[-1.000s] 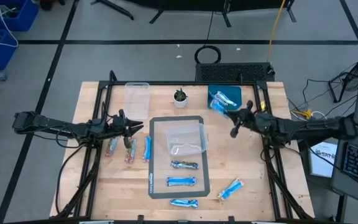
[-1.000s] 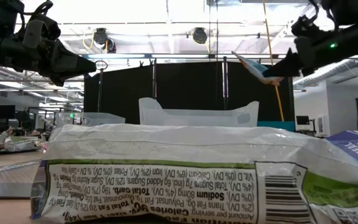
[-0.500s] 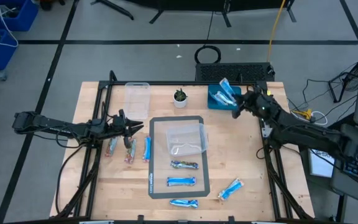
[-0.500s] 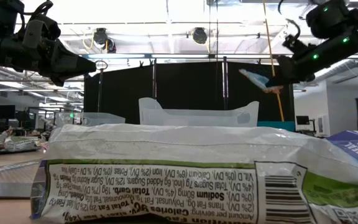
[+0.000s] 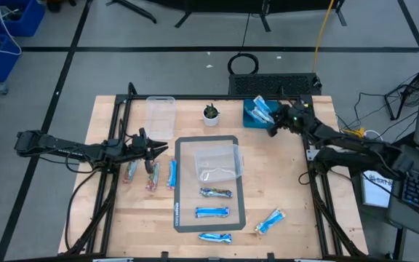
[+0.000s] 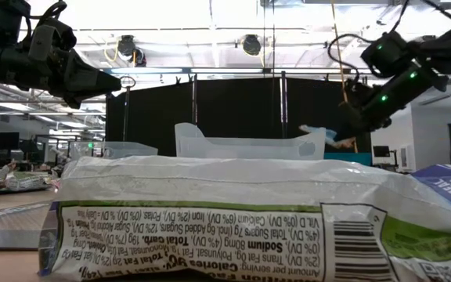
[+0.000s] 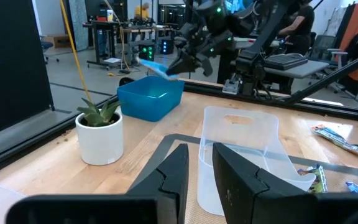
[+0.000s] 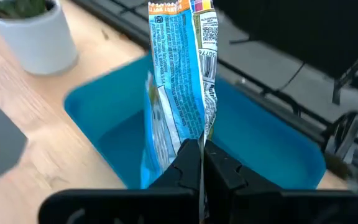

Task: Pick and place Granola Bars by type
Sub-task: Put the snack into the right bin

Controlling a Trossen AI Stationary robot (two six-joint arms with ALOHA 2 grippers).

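My right gripper (image 5: 273, 125) hangs over the blue square bin (image 5: 254, 116) at the table's far right, shut on a blue-and-white granola bar (image 8: 180, 59). That bar (image 6: 316, 131) juts out past the fingertips above the bin (image 8: 260, 143). My left gripper (image 5: 160, 150) hovers at the table's left, open by a narrow gap (image 7: 204, 163), touching nothing. Below it three bars (image 5: 151, 177) lie flat on the wood. Two more bars (image 5: 214, 202) lie on the grey mat, and two others (image 5: 215, 237) (image 5: 270, 220) lie near the near edge. My right gripper pinches the bar's wrapper between its two fingers at one end (image 8: 197, 132). The rest of the bar stands out lengthwise beyond the fingertips. It is lifted clear, above the bin's inside. A second blue strip (image 8: 154, 134) shows beside it; I cannot tell whether it is held.
A clear tub (image 5: 217, 161) stands on the grey mat (image 5: 188, 218) at mid-table, and another clear tub (image 5: 161, 115) stands at the far left. A small potted plant (image 5: 210, 114) sits beside the bin. One bar's wrapper (image 6: 210, 227) fills the low view's foreground.
My right gripper has carried the bar toward the table's far edge and then down, from high above the table to just over the blue bin, tipping downward as it went. It has stayed shut on the bar.
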